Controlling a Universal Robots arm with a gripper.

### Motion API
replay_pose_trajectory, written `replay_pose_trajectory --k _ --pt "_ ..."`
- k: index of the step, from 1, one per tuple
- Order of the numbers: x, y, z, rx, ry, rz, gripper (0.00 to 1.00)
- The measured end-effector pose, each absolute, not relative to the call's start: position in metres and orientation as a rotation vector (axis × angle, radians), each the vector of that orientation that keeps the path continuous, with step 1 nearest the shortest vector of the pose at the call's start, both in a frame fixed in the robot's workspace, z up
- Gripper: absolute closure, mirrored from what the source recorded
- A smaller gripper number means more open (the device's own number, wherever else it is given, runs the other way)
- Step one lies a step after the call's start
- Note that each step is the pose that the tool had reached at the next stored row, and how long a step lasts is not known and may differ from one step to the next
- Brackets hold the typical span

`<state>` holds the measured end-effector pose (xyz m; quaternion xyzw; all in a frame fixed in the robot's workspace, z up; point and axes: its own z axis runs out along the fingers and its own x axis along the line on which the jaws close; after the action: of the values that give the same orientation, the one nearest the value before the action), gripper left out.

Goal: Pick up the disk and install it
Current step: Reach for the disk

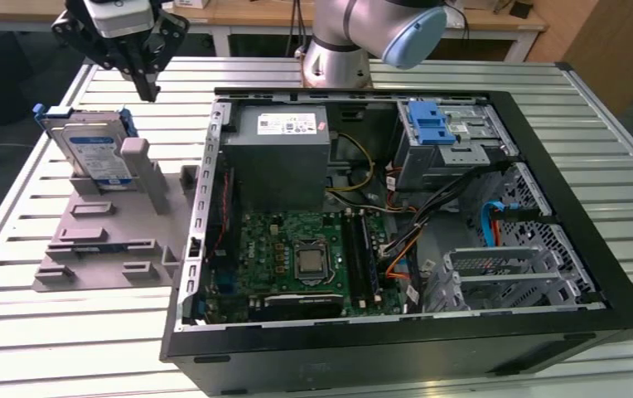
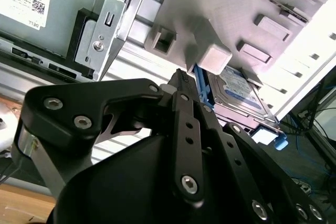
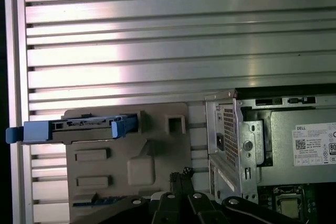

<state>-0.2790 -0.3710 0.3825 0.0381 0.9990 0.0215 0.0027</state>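
Second wrist view first: the gripper (image 2: 181,74) is seen closest, its black fingers drawn together and clenched on nothing. Just past the tips, the disk (image 2: 239,90) is picked out, label showing, framed by its blue carrier (image 2: 278,140) and stood on edge in a grey holder (image 2: 231,3). No contact is made; a clear gap is seen between gripper and disk.

In the first wrist view the same thing is confirmed from above: the disk (image 3: 86,125) is seen edge-on, slotted across the holder (image 3: 131,150), with the gripper (image 3: 180,174) apart from it, over the holder's other end. The upright slot is judged to be there so that the disk's upper edge is offered free for a grasp from above, with nothing pressed against its faces.

In the exterior view the gripper (image 1: 145,87) is found pointed straight down, hung above the holder (image 1: 107,240) and just beyond the disk (image 1: 94,153), towards the exterior view's right of it. The holder is set on the slatted tabletop (image 1: 29,332), just beside the open computer case (image 1: 405,348).

The case is laid on its side with the panel off, presumably so the inside is reachable from above. Deeper in, the power supply (image 1: 277,157) and motherboard (image 1: 294,249) are exposed, and at the far corner a drive cage (image 1: 461,157) is seen with a blue clip (image 1: 432,124) on top. The disk is not yet lifted.
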Motion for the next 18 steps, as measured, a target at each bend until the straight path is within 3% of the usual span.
replay_pose_trajectory --k 18 --pt "-0.286 -0.371 0.3824 0.12 3.137 0.067 0.89"
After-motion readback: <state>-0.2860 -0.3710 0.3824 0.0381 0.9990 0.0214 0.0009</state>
